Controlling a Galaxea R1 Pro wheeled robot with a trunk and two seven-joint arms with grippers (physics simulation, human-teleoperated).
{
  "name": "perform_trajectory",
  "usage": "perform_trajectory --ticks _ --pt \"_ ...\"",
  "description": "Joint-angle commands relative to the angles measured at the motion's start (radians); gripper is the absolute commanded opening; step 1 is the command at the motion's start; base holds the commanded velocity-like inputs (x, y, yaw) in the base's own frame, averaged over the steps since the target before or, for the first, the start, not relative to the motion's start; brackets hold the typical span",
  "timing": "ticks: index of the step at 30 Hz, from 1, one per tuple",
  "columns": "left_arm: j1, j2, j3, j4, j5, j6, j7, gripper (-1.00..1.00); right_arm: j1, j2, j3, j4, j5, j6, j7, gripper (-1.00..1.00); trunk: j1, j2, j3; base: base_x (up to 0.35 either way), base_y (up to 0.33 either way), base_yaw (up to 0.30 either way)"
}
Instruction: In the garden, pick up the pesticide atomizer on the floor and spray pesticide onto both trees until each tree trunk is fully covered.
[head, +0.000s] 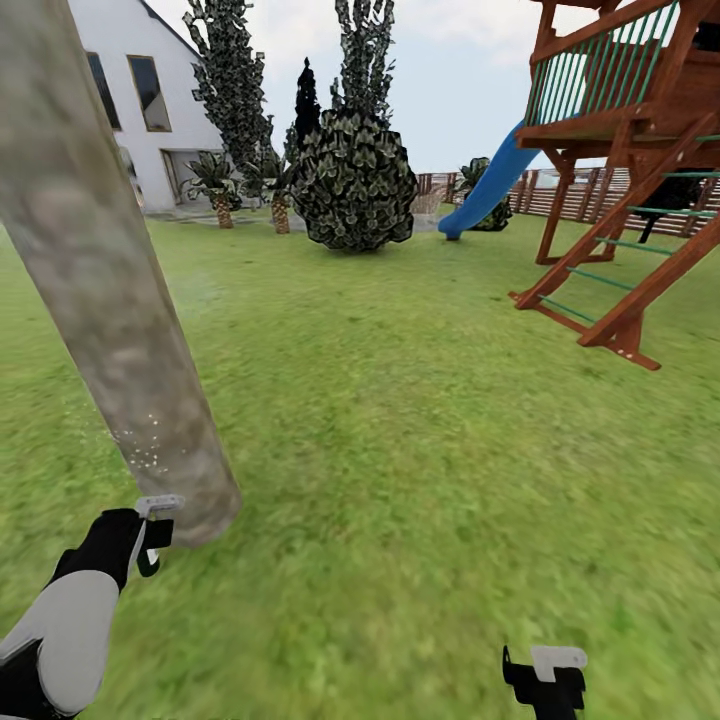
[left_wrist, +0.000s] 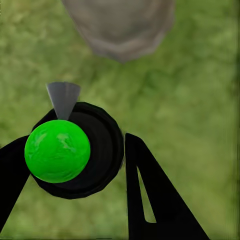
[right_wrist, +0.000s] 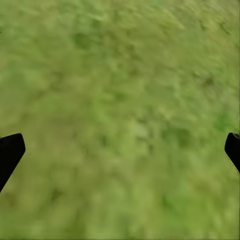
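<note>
Bark of mottled grey-beige marks the tree trunk that leans across the head view just ahead of the left claw, its foot meeting the grass lawn right beside the claw's tip; a scatter of pale specks sits on the bark a little above the claw. In that view the claw is a black hand on a white forearm, with a small white and grey piece of its own poking out toward the trunk, but how the fingers stand cannot be made out there. The left wrist view fills that in: the two black fingers flank the atomizer, seen end-on as a bright green ball set in a black round body with a grey nozzle pointing toward the trunk's base, so the left claw is clamped on the atomizer. The right claw sits low in the head view, well apart from the trunk, over bare grass; its wrist view shows its two black fingertips spread wide at opposite edges with nothing but lawn between them. Far beyond both claws the head view alone takes in a round bush, a white house, a blue slide and a wooden play tower.
</note>
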Motion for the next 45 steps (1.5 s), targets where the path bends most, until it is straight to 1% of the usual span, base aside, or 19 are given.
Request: perform_trajectory --ticks 1,13,23,31,45 --pt "0.000 -0.002 0.000 0.000 -0.001 0.000 0.000 -1.00 -0.001 0.000 0.000 0.000 0.000 0.000 0.000 1.00 0.000 0.000 0.000 0.087 -0.277 0.271" --pt "0.000 -0.004 0.003 0.001 0.003 -0.004 0.000 -1.00 -0.001 0.000 0.000 0.000 0.000 0.000 0.002 1.00 0.000 0.000 0.000 0.152 -0.260 0.274" --pt "0.000 -0.004 0.003 -0.001 0.003 -0.007 0.000 -1.00 -0.001 0.000 0.000 0.000 0.000 0.000 0.003 1.00 0.000 0.000 0.000 0.205 -0.219 0.027" --pt "-0.001 -0.004 0.003 -0.001 0.004 -0.008 0.000 -1.00 0.000 0.001 0.001 0.000 0.000 0.000 0.003 1.00 0.000 0.000 0.000 0.017 -0.273 0.018" --pt "0.000 -0.005 0.003 -0.001 0.004 -0.008 0.000 -1.00 0.000 0.001 0.001 0.001 0.000 0.001 0.003 1.00 0.000 0.000 0.000 0.021 -0.276 0.258"
